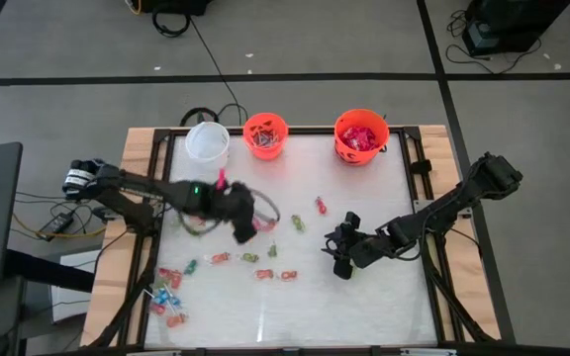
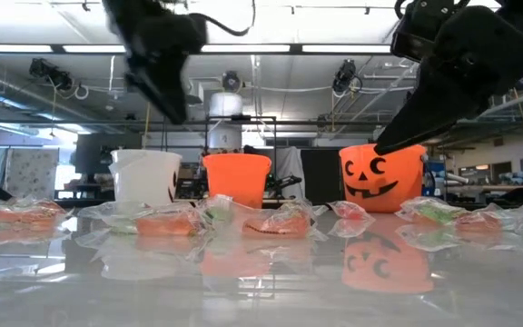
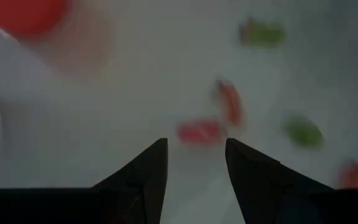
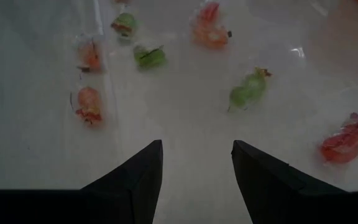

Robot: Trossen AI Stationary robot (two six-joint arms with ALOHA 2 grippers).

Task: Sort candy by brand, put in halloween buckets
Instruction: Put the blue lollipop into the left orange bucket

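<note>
Three buckets stand in a row at the table's far edge: a white one (image 1: 207, 141), a small orange one (image 1: 265, 134) and a larger orange one (image 1: 361, 135) holding red packets. Small wrapped candies lie scattered mid-table (image 1: 250, 258), with a denser pile near the left front (image 1: 166, 292). My left gripper (image 1: 245, 225) hovers open above the table in front of the white bucket, with red (image 3: 201, 132) and green (image 3: 303, 132) pieces ahead of it. My right gripper (image 1: 342, 252) is open above the table, right of the scattered pieces, with a green candy (image 4: 248, 89) in front of it.
The white tabletop (image 1: 364, 307) sits in a dark rail frame with wooden side strips (image 1: 132, 168). Cables trail along the left arm. In the low view, candies (image 2: 280, 221) line the foreground before the jack-o'-lantern bucket (image 2: 379, 177). Bare tabletop lies near the front right.
</note>
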